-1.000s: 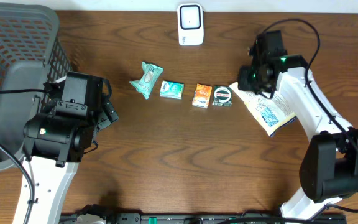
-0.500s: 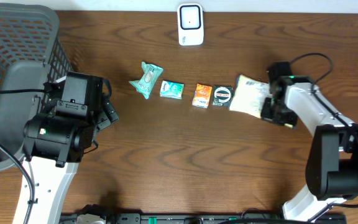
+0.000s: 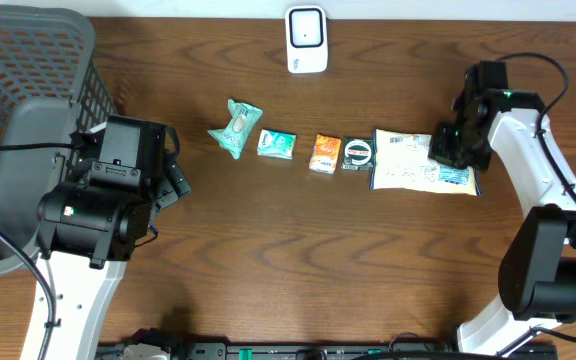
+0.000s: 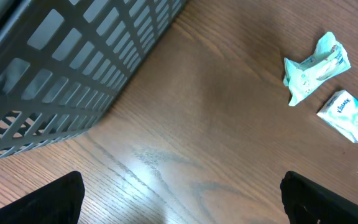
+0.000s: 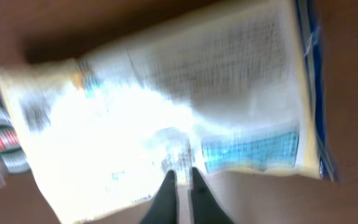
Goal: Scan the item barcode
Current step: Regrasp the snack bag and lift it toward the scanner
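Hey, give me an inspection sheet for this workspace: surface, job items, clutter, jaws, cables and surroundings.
Surface: brown wooden table, no spills seen.
Job's things: white barcode scanner at the far edge; flat white-and-blue printed packet lying print-up at the right end of the row.
Clutter: crumpled mint-green wrapper, teal tissue pack, orange box and square black packet in a row; grey plastic basket at left.
Grippers: left gripper jaws open, holding nothing; right gripper jaws shut at the packet's edge, grip cannot be told.
Cables: black cable crosses the basket.
Surroundings: nothing seen.
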